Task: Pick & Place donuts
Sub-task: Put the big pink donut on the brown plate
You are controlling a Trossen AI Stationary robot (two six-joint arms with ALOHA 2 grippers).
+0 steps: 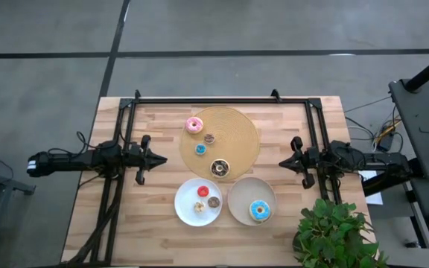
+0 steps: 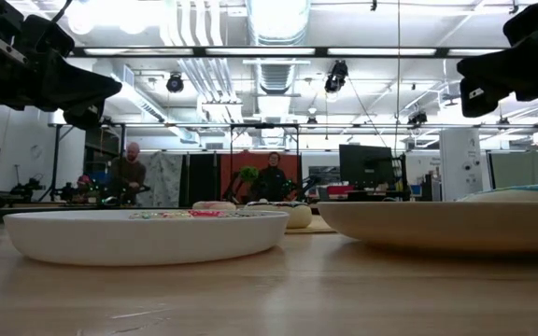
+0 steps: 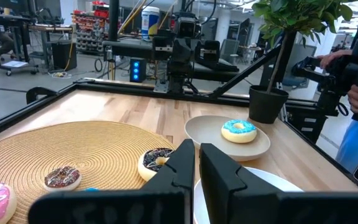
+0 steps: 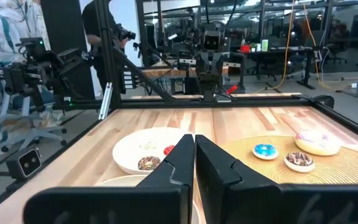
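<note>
On the tabletop: both claws closed, holding nothing.
Pink donut and chocolate donut sit on the woven board; I'd open the left claw wide, drop straight over chocolate.

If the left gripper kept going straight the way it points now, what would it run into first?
Probably the right gripper, which lies almost straight ahead of the shut left gripper. It is well above the table, so it would pass over the donuts.

two dark robot arms reach in level from the left and right sides, raised off the surface. left gripper and right gripper face each other, well apart, fingers pressed together.
</note>
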